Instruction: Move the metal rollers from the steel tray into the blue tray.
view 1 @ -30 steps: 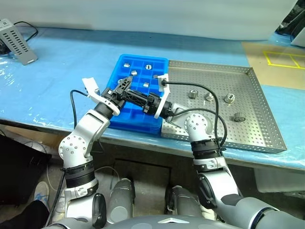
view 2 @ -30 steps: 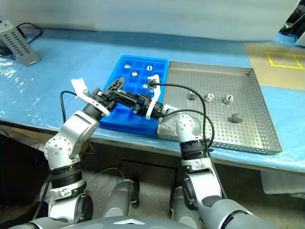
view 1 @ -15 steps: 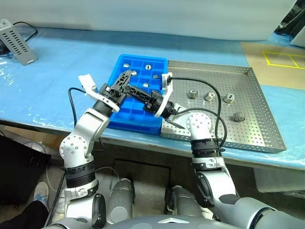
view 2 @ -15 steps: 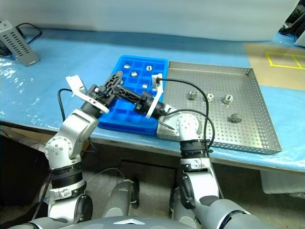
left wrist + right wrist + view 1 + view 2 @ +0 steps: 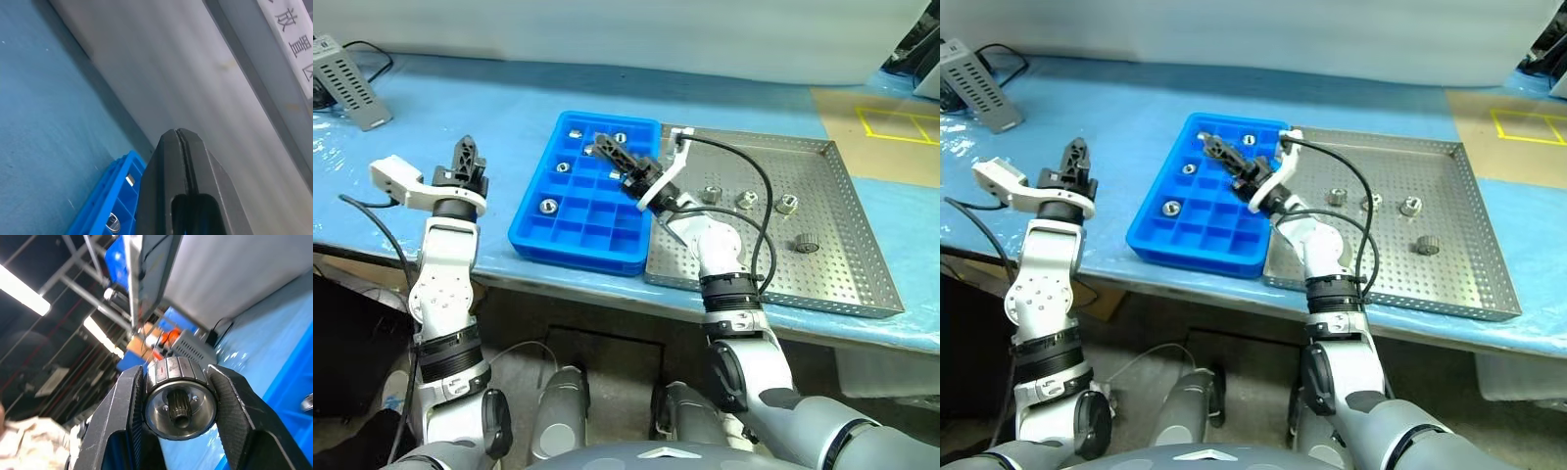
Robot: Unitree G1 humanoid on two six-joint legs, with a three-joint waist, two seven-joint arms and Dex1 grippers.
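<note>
The right end effector (image 5: 178, 396) clamped a small, hard, likely slippery roller (image 5: 180, 399) by its ridged rim above the blue tray's (image 5: 533, 235) 12 o'clock end, while the left end effector (image 5: 466, 157) stayed closed, empty.

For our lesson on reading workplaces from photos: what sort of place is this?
Probably a factory or workshop bench. Metal rollers lie on a perforated steel tray beside a compartmented blue tray, on a table under blue plastic sheeting.
</note>
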